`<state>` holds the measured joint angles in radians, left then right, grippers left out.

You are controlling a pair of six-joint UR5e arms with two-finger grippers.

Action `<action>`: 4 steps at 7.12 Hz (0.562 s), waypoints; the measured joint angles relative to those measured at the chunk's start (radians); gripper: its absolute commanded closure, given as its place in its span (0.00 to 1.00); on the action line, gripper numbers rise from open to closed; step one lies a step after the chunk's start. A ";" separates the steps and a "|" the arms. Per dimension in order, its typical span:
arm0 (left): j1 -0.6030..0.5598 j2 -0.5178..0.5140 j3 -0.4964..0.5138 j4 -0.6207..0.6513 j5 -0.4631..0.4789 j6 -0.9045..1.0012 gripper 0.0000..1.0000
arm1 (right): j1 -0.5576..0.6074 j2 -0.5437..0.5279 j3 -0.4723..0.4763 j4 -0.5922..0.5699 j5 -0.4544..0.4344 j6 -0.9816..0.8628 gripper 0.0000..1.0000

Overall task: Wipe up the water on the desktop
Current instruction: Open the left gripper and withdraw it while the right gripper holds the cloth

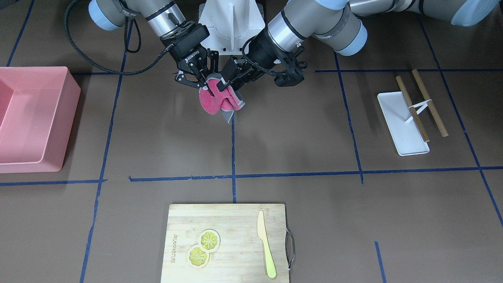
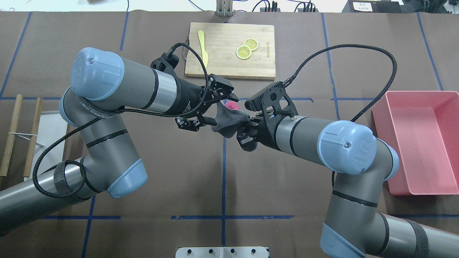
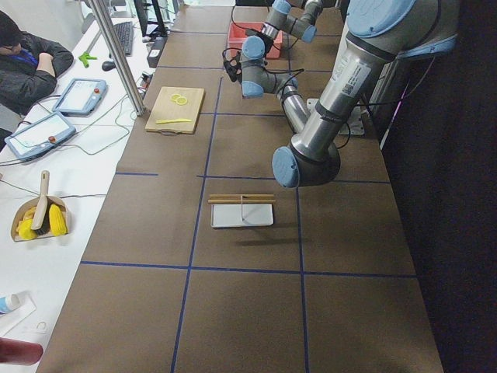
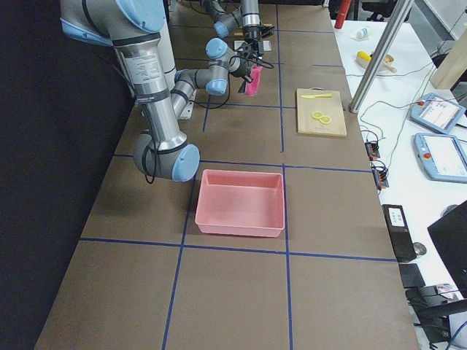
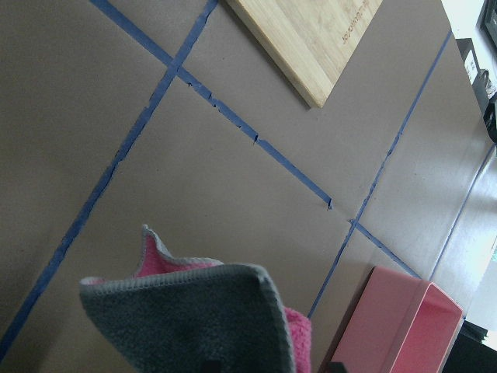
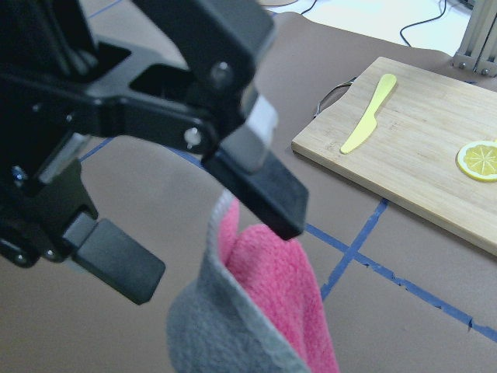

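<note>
A pink and grey cloth (image 1: 214, 103) hangs above the brown desktop (image 1: 298, 129) near the robot's base. It also shows in the overhead view (image 2: 229, 118). My right gripper (image 1: 205, 84) is shut on the cloth and holds it in the air. My left gripper (image 1: 230, 88) faces it from the other side. In the right wrist view the left gripper (image 6: 217, 252) has its fingers (image 6: 264, 190) wide apart, with the cloth's (image 6: 272, 295) top edge beside one of them. The left wrist view shows the cloth (image 5: 194, 318) at its lower edge. I see no water on the desktop.
A pink bin (image 1: 35, 118) stands on my right side. A bamboo cutting board (image 1: 228, 241) with two lemon slices and a yellow knife (image 1: 266, 251) lies at the far edge. A white tray (image 1: 401, 125) with two wooden sticks lies on my left side.
</note>
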<state>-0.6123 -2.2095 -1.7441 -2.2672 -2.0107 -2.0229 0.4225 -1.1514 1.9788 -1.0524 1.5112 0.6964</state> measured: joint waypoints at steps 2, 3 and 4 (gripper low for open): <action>-0.030 0.001 -0.003 0.001 -0.001 0.001 0.00 | 0.002 -0.026 0.020 0.000 0.000 0.000 1.00; -0.056 0.003 -0.004 0.002 -0.005 0.001 0.00 | 0.004 -0.061 0.041 0.000 -0.002 0.000 1.00; -0.095 0.005 -0.003 0.004 -0.035 0.006 0.00 | 0.006 -0.100 0.064 -0.007 -0.010 0.000 1.00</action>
<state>-0.7068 -2.2043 -1.7468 -2.2627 -2.0459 -2.0169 0.4281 -1.2513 2.0433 -1.0589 1.5014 0.6964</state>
